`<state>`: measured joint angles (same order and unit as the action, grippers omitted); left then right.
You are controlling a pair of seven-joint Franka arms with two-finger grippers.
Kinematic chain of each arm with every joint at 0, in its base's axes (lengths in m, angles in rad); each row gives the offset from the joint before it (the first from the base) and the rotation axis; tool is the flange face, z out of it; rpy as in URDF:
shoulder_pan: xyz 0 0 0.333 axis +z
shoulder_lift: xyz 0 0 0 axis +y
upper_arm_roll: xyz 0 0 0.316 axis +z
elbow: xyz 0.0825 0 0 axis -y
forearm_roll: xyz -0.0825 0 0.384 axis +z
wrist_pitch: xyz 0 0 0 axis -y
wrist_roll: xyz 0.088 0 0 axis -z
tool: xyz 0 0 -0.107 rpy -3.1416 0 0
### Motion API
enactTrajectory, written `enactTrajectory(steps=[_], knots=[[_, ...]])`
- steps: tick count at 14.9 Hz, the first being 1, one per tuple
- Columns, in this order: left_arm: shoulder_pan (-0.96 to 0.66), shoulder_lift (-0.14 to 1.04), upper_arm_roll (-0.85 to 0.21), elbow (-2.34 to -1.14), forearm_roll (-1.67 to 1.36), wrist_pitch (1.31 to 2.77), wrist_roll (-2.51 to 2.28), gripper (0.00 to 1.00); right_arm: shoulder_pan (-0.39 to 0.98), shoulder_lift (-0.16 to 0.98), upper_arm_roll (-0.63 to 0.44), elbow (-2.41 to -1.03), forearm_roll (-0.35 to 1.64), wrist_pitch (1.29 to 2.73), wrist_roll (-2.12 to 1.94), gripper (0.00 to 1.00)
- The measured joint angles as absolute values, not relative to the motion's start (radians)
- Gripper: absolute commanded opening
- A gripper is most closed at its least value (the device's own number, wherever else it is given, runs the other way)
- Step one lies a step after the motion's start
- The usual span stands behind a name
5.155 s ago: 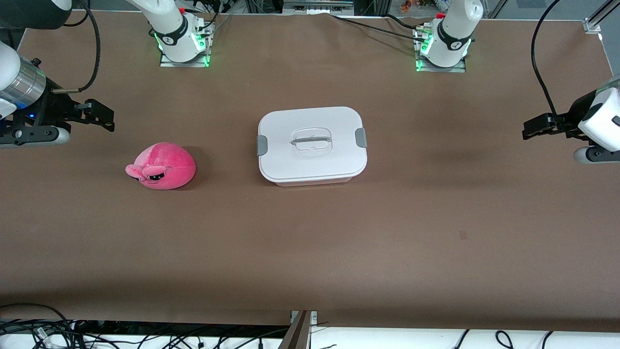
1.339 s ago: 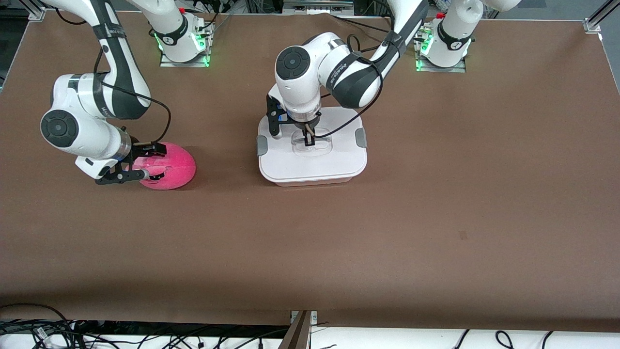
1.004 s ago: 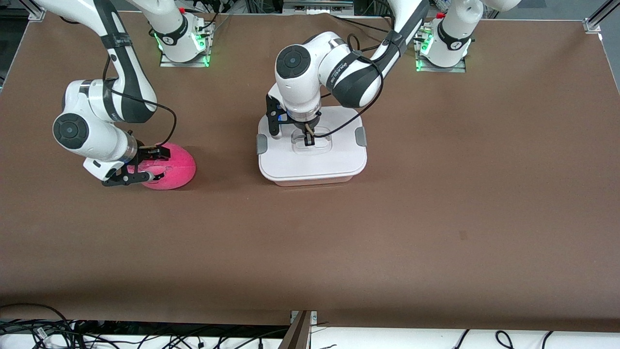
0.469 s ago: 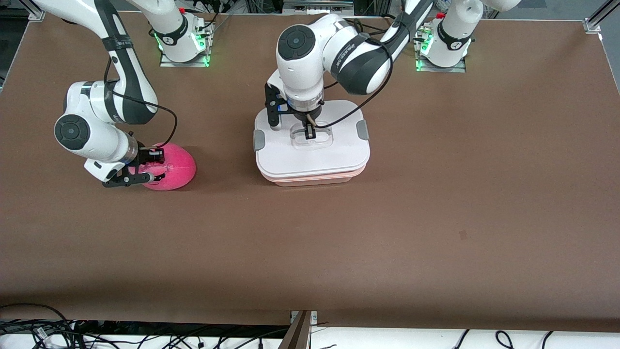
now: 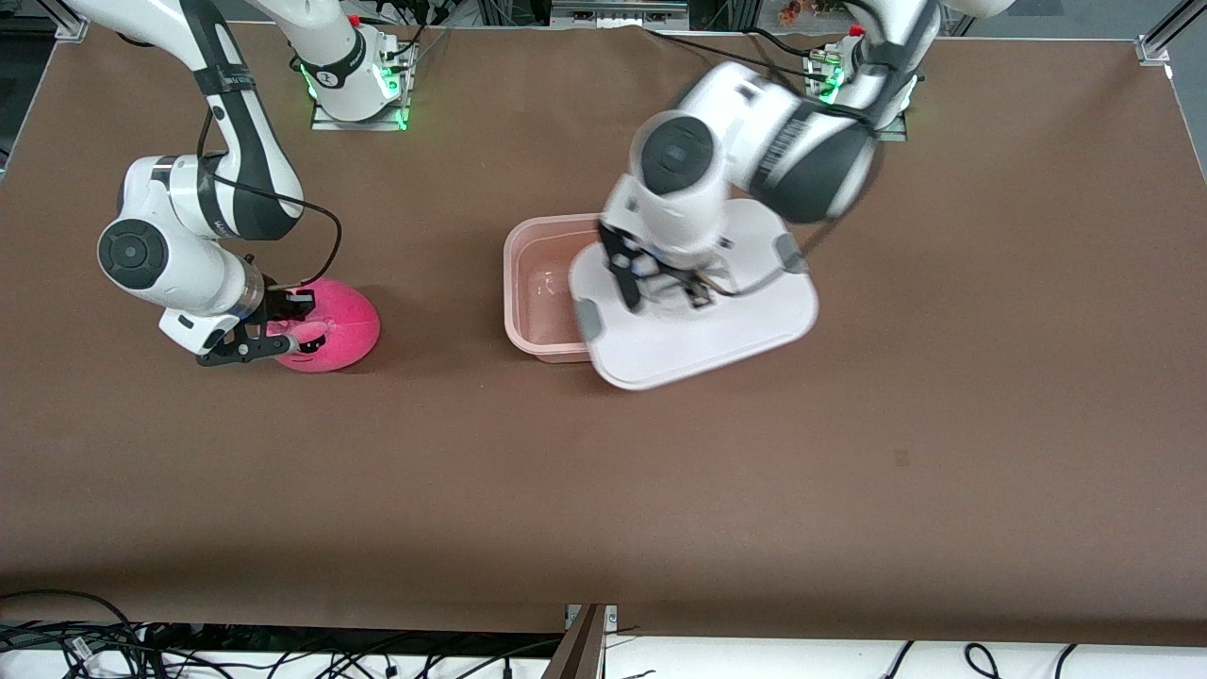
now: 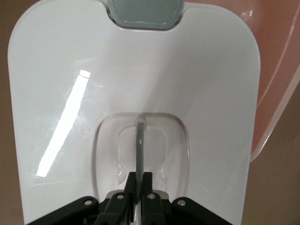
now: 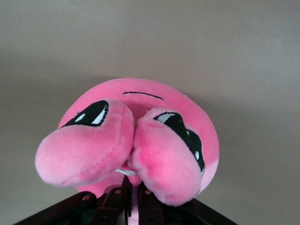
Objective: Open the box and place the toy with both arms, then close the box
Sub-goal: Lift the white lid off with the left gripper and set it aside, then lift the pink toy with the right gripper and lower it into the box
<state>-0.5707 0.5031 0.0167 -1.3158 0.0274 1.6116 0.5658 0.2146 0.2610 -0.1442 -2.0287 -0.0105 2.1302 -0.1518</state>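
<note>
Lid is off the box, hanging tilted over the end of the pink base toward the left arm, pinched at its clear centre handle by the left gripper, whose fingers are pressed onto the thin grey bar. From the base, the lid lies at about four o'clock in the front view. To do this step well, the left arm should carry the lid fully clear of the opening and keep it level, since so narrow a pinch probably lets it swing.

Toy sits on the surface at about nine o'clock from the base, well apart, toward the right arm's end. The right gripper is down at the toy's face side, fingers closed on the plush between its two ears; a firm hold should come before any lift.

The front view shows the bared base and the gap to the toy. The left wrist view shows the grip on the handle bar and a grey clip; the right wrist view shows the ears bulging around the closed fingers.
</note>
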Motion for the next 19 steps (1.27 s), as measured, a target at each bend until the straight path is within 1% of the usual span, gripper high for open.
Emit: enactTrajectory(steps=[3,6,9,12,15,19], knots=[[-0.359,0.474,0.021,-1.314,0.029,1.573,0.722,0.00,0.216,0.247,-0.121,-1.945,-0.011,2.024,-0.229,0.00],[-0.169,0.470,0.022,-1.314,0.029,1.570,0.943,0.00,0.229,0.235,-0.050,-1.818,-0.011,1.892,-0.318,0.00],[-0.037,0.474,0.022,-1.314,0.033,1.569,1.114,0.00,0.254,0.233,0.020,-1.713,-0.010,1.830,-0.436,0.00],[0.049,0.480,0.021,-1.314,0.044,1.568,1.260,0.00,0.318,0.234,0.043,-1.654,-0.010,1.785,-0.564,0.00],[0.117,0.482,0.020,-1.314,0.044,1.558,1.389,0.00,0.415,0.236,0.054,-1.628,-0.009,1.772,-0.687,0.00],[0.125,0.482,0.010,-1.314,0.044,1.545,1.417,0.00,0.566,0.259,0.061,-1.584,-0.011,1.772,-0.762,0.00]])
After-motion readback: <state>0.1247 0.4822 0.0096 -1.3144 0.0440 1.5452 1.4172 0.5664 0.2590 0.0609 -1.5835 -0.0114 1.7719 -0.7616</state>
